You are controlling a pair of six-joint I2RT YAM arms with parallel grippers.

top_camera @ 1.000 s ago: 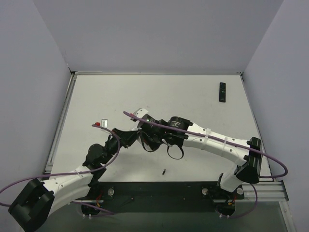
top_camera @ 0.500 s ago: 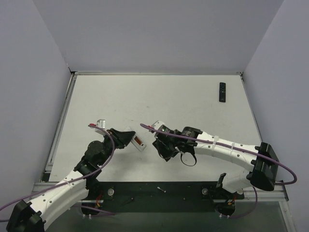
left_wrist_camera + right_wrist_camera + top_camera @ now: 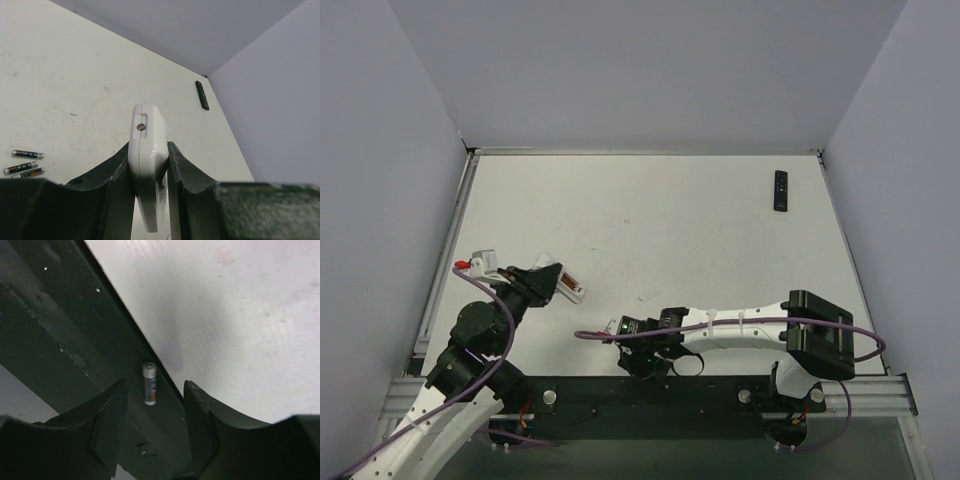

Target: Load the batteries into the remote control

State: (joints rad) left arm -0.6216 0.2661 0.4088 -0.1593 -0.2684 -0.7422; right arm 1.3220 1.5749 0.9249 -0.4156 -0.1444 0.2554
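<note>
One battery (image 3: 149, 383) lies along the seam where the table (image 3: 650, 210) meets the dark rail (image 3: 60, 330), at 6 o'clock from table centre. The right gripper (image 3: 154, 386) straddles it with its jaws apart and a gap on each side; nothing is gripped. Three more batteries (image 3: 20, 168) lie close together on the table, at 9 o'clock in the left wrist view. The left gripper (image 3: 148, 147) is clamped on the white remote (image 3: 145, 120), held on edge at 8 o'clock. A black remote (image 3: 780, 190) lies at 2 o'clock, well apart.
</note>
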